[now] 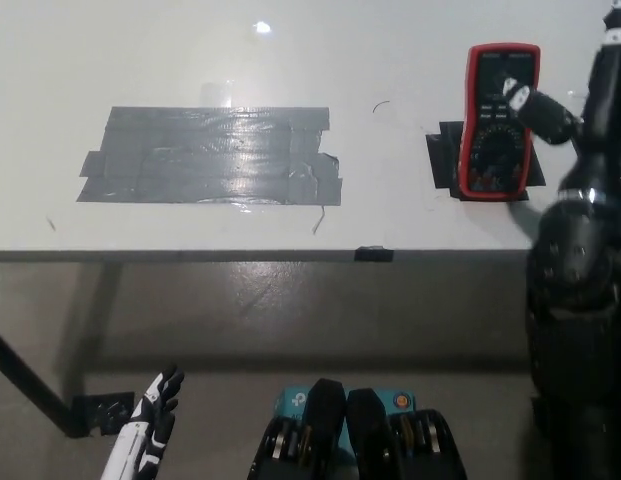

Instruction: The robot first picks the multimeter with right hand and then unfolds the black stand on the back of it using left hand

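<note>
A red and black multimeter (498, 122) lies face up on a black tape patch (441, 160) at the right of the white table (390, 60). My black right hand (580, 85) is raised over the table's right side, right beside the multimeter, with its fingers spread and one fingertip (515, 93) over the meter's right edge. It holds nothing. The stand on the meter's back is hidden. My white left hand (150, 430) hangs low at the bottom left, below the table edge, fingers apart.
A large patch of grey tape (210, 155) covers the table's left middle. A small black marker (373, 254) sits on the front edge. Dark floor lies below, with a table leg (30, 385) at the lower left.
</note>
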Controlling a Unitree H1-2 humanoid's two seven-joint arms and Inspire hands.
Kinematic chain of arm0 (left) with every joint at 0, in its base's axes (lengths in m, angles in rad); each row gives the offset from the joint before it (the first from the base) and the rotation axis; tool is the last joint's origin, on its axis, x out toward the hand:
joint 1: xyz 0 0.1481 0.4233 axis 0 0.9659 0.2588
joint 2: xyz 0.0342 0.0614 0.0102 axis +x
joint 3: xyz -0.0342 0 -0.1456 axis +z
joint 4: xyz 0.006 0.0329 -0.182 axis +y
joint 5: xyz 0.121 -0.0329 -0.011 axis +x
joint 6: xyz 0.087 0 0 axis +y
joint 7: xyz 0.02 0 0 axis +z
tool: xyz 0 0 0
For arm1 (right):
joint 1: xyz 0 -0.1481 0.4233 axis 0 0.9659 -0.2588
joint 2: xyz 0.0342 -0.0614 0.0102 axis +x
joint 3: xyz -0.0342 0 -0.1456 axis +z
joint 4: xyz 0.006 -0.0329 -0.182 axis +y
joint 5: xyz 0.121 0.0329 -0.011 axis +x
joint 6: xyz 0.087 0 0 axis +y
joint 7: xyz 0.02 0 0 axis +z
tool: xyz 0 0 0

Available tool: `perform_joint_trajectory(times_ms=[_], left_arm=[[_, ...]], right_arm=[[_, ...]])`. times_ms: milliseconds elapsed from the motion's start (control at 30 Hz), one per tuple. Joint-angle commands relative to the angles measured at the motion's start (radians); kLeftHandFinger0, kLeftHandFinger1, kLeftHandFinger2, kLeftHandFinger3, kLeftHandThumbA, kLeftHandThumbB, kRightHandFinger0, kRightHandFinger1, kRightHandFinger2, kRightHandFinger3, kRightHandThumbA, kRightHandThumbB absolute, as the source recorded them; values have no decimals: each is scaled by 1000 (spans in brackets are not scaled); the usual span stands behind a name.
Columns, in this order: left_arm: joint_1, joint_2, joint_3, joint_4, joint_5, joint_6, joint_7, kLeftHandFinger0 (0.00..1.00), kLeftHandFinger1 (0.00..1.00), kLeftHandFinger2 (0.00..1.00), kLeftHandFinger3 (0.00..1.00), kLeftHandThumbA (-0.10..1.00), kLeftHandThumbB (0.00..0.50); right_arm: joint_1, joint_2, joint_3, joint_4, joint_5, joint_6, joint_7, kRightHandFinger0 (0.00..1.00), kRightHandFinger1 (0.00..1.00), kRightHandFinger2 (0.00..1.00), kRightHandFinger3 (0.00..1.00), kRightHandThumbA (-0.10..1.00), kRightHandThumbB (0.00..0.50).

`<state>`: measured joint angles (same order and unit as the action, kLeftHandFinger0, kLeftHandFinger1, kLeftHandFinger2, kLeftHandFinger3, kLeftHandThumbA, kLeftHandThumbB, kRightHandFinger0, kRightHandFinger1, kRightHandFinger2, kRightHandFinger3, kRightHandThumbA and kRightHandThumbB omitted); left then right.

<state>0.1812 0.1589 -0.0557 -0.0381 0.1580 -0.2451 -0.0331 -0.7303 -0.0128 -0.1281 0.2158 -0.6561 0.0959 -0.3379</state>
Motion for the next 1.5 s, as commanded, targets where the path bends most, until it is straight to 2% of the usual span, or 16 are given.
perform_joint_trajectory(times_ms=[0,200,267,300,367,467,533,667,733,1067,1300,1333,1467], left_arm=[[8,7,-2,-34,40,-38,11,1000,1000,1000,1000,1000,241],[-2,8,-5,-25,59,-55,13,1000,1000,1000,1000,1000,236],[-6,6,-7,-24,73,-52,16,1000,1000,1000,1000,1000,247],[-6,6,-8,-29,80,-44,15,1000,1000,1000,1000,1000,253],[-9,10,-8,-26,87,-54,14,1000,1000,1000,1000,1000,233],[-13,11,-7,-31,89,-48,12,1000,1000,1000,1000,1000,239],[-15,12,-7,-33,94,-49,11,1000,1000,1000,1000,1000,238],[-16,17,-10,-30,108,-67,12,1000,1000,1000,1000,1000,216],[-21,21,-10,-26,114,-82,13,1000,1000,1000,1000,1000,215],[-28,33,-9,-28,111,-92,2,1000,1000,1000,1000,1000,214],[-30,31,-11,-25,121,-97,7,1000,1000,1000,1000,1000,222],[-30,31,-11,-24,118,-99,7,1000,1000,1000,1000,1000,216],[-44,34,-10,-22,113,-102,2,1000,1000,1000,1000,1000,202]], right_arm=[[-133,-10,-7,137,38,25,-94,1000,1000,1000,1000,989,371],[-226,-11,-13,320,85,14,-141,1000,1000,1000,1000,957,374],[-255,-15,-16,385,106,-6,-163,1000,1000,1000,1000,917,355],[-266,-17,-13,415,107,-8,-173,1000,1000,1000,1000,925,363],[-290,-22,-9,471,116,0,-188,1000,1000,1000,1000,969,378],[-308,-31,-5,514,137,-5,-191,1000,1000,1000,1000,976,383],[-319,-38,2,547,141,-5,-201,1000,1000,1000,1000,990,410],[-337,-53,18,614,139,8,-224,1000,1000,1000,1000,998,434],[-341,-60,27,629,144,9,-225,1000,1000,1000,1000,970,407],[-348,-74,49,661,180,15,-231,1000,1000,1000,1000,882,386],[-372,-71,54,698,218,8,-217,1000,1000,1000,1000,894,416],[-376,-66,50,697,232,4,-211,1000,1000,1000,1000,893,430],[-398,-61,56,703,252,-4,-206,1000,1000,1000,1000,891,431]])
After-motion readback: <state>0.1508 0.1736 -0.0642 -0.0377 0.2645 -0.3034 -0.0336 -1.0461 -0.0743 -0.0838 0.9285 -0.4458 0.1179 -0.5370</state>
